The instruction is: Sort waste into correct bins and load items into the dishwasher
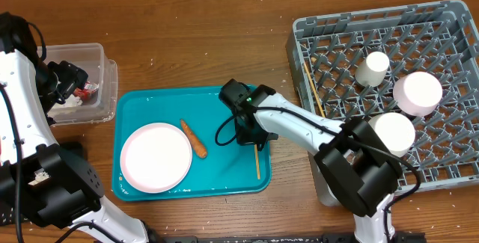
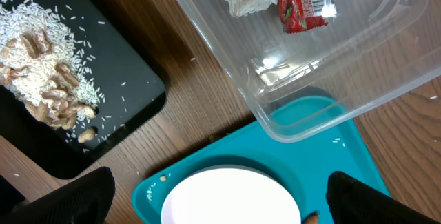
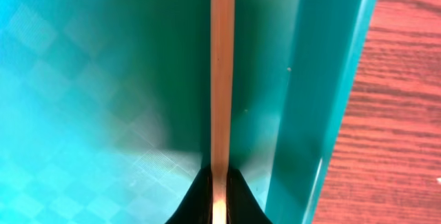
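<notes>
I log right gripper [image 3: 219, 193] pinched closed on a chopstick [image 3: 222, 79], arm stretched low; left gripper [image 2: 220, 182] jaws spread wide.

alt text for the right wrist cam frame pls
A thin wooden chopstick runs straight up the middle of the frame, pinched at the bottom edge between the dark fingertips of the right gripper. Behind it is the floor of a teal tray, whose raised rim is just to the right, with the brown wooden table beyond.
</notes>
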Tool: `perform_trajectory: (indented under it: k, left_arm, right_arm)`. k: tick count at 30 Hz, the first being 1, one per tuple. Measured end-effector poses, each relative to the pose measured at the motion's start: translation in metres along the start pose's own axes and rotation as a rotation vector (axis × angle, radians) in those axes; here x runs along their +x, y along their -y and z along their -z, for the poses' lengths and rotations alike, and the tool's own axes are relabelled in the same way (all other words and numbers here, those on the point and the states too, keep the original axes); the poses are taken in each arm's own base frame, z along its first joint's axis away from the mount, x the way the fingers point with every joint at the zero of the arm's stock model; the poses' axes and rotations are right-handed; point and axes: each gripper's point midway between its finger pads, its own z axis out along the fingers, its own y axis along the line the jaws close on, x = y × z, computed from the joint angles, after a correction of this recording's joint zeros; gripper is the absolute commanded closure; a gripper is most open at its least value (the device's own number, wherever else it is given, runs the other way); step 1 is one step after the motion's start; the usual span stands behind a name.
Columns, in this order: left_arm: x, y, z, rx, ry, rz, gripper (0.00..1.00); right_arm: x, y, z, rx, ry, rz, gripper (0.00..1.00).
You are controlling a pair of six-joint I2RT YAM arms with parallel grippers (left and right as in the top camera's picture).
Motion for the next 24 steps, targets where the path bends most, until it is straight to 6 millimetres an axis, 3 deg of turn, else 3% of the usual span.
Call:
perform_trajectory:
  k: [4, 9, 13, 15, 16, 18, 19, 22, 24]
  left_arm:
    - [0.000, 0.000, 0.000, 0.000, 0.000, 0.000, 0.00]
    - [0.000, 0.000, 0.000, 0.001, 0.000, 0.000, 0.00]
    - [0.000, 0.000, 0.000, 0.000, 0.001, 0.000, 0.00]
    - [0.000, 0.000, 0.000, 0.001, 0.000, 0.000, 0.00]
    - [0.000, 0.000, 0.000, 0.001, 0.000, 0.000, 0.00]
    - [0.000, 0.000, 0.000, 0.000, 0.001, 0.000, 0.00]
    - [0.000, 0.000, 0.000, 0.001, 0.000, 0.000, 0.00]
    - [0.000, 0.000, 0.000, 0.001, 0.000, 0.000, 0.00]
    - [0.000, 0.000, 0.000, 0.000, 0.000, 0.000, 0.00]
  right_arm:
    - [-0.004, -0.005, 0.011, 0.020, -0.039, -0.002, 0.96]
    - [-0.045, -0.021, 0.083, -0.052, 0.046, -0.004, 0.96]
    - [-0.068, -0.005, 0.132, -0.077, 0.091, 0.010, 0.96]
    - [-0.081, 0.014, 0.157, -0.085, 0.119, 0.012, 0.96]
    - [-0.096, 0.040, 0.178, -0.087, 0.151, -0.005, 0.96]
    - [-0.107, 0.069, 0.192, -0.082, 0.169, -0.032, 0.96]
    - [-0.116, 0.100, 0.200, -0.074, 0.182, -0.064, 0.96]
    - [-0.129, 0.165, 0.204, -0.067, 0.182, -0.100, 0.96]
    - [-0.136, 0.187, 0.202, -0.100, 0.190, -0.100, 0.96]
